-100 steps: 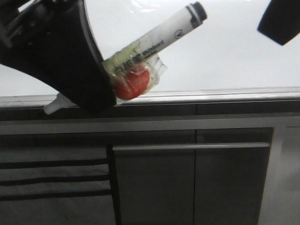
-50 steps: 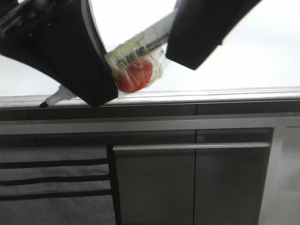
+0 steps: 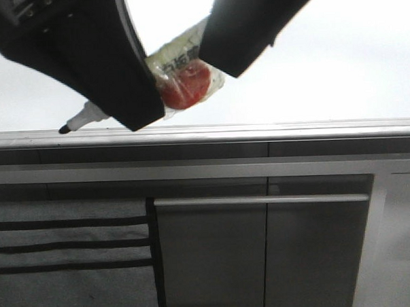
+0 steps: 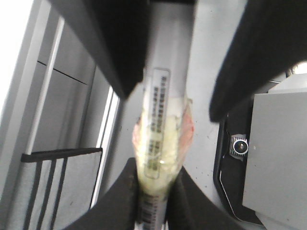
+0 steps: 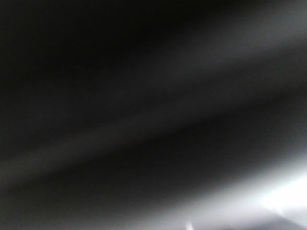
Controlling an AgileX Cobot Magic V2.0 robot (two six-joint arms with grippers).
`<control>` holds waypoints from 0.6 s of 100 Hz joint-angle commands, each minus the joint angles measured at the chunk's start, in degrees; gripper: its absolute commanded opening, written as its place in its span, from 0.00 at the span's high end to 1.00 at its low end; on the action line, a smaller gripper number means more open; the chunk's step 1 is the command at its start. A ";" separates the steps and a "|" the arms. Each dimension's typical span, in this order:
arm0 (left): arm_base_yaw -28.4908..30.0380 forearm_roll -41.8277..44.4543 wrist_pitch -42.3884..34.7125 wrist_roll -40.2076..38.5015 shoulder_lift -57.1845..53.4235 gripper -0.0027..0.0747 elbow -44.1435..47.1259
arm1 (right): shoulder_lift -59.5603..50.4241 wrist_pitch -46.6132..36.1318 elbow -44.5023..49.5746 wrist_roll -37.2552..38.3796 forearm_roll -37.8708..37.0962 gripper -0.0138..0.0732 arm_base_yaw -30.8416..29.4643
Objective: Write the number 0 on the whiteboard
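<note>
My left claw point(image 3: 131, 95) grips the marker point(image 3: 181, 73) mid-barrel, black tip aimed left at the whiteboard point(image 3: 337, 59) frame. My right claw point(image 3: 221, 54) covers the marker's far end, probably steadying it; I cannot tell whether it has closed. No 0 shows yet.

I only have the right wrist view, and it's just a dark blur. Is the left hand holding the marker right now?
Observer: Yes. In the left wrist view the left hand is closed on the marker, which runs out between its fingers.
Operator: Where is the writing end pointing?
Observer: In the front view the black tip points down and to the left, right at the lower frame edge of the whiteboard. I cannot tell whether it touches.
Operator: Is there a 0 on the board yet?
Observer: No drawn mark shows on the part of the whiteboard the front view sees, though much of it is hidden.
</note>
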 commanded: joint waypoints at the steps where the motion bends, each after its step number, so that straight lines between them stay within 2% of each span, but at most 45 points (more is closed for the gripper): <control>1: -0.49 -1.00 -2.32 1.12 -1.54 0.99 -2.10 | -0.81 -4.02 -1.96 -2.81 6.21 0.56 -1.43; 60: -0.49 -0.92 -2.41 1.12 -1.54 0.99 -2.10 | -2.95 1.32 -1.86 -7.76 6.81 0.56 -6.76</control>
